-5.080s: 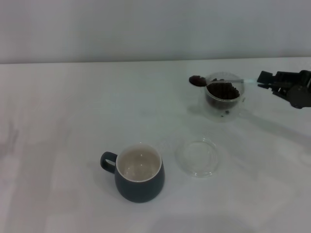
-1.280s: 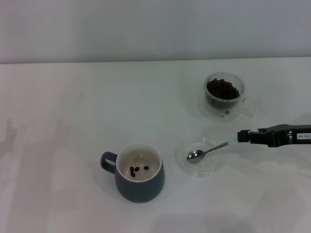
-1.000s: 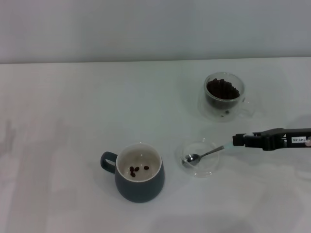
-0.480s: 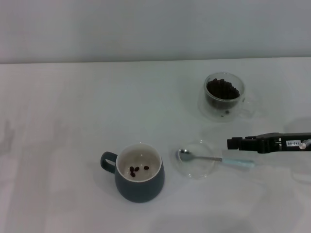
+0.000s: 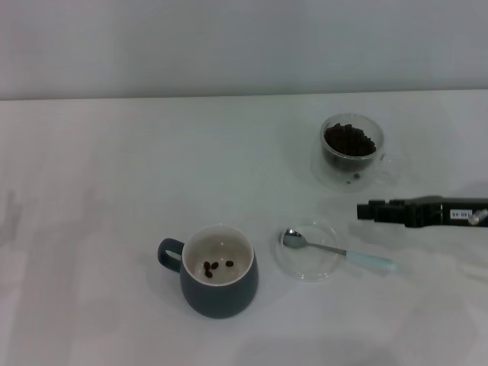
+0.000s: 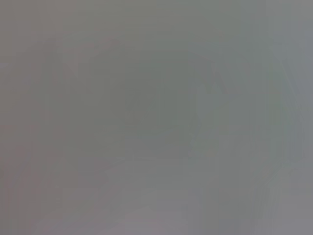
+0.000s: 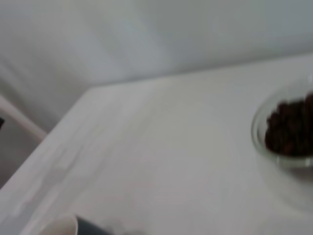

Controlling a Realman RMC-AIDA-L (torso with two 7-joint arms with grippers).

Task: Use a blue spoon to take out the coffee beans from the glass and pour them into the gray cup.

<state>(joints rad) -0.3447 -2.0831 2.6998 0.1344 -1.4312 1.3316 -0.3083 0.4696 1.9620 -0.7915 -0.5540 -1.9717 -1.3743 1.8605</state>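
Hovering above blue spoon [image 5: 339, 251], right pincer [image 5: 364, 210] holds nothing

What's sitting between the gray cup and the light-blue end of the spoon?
In the head view, a flat clear glass saucer lies between the dark gray ceramic cup and the teaspoon's pale blue handle; the spoon's silver bowl rests on it.

On my right wrist feed: white table [image 7: 161, 147] fills most of it, pale wall behind. The glass [image 7: 286, 147] is cut off by the picture edge, only part of the rim and wall visible. The coffee beans [image 7: 292, 129] are heaped inside it, dark, reaching near the rim. A sliver of the gray cup [image 7: 73, 227] shows at another edge: cream inside, dark outer wall, well apart from the glass. No fingers visible here.
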